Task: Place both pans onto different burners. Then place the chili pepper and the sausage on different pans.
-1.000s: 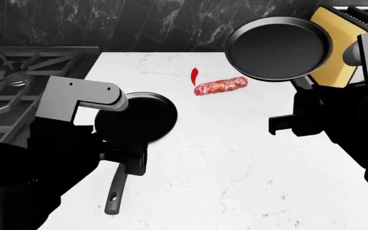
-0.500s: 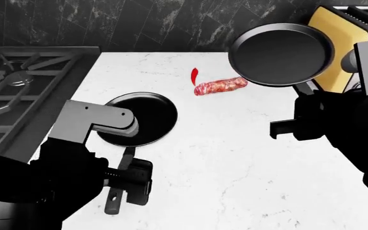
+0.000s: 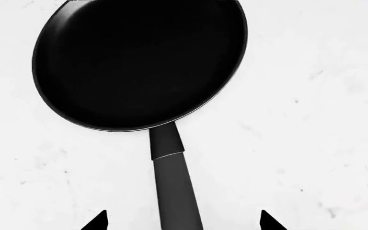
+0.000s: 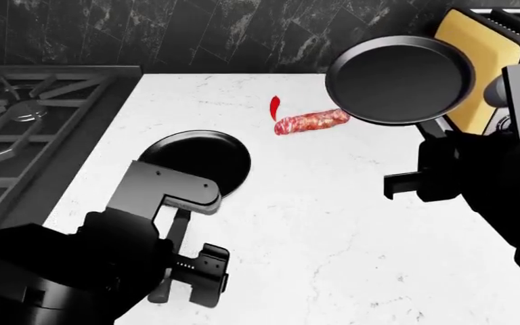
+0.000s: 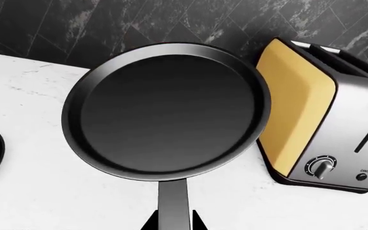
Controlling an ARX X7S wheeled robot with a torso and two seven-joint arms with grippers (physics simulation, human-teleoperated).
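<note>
White marbled countertop runs beside a dark steel stove with cast-iron grates; a round matte black frying pan lies flat on it, the left gripper spread wide either side of its long handle, not touching; the right gripper clamps the handle of a second black pan, lifted before a yellow-sided toaster; a thin red chili pepper lies just beside a mottled pink sausage.

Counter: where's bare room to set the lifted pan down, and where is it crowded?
Free: the white counter in front of the sausage, between the resting pan and the right gripper. Crowded: the back, with the chili pepper, sausage, toaster and lifted pan hanging above.
</note>
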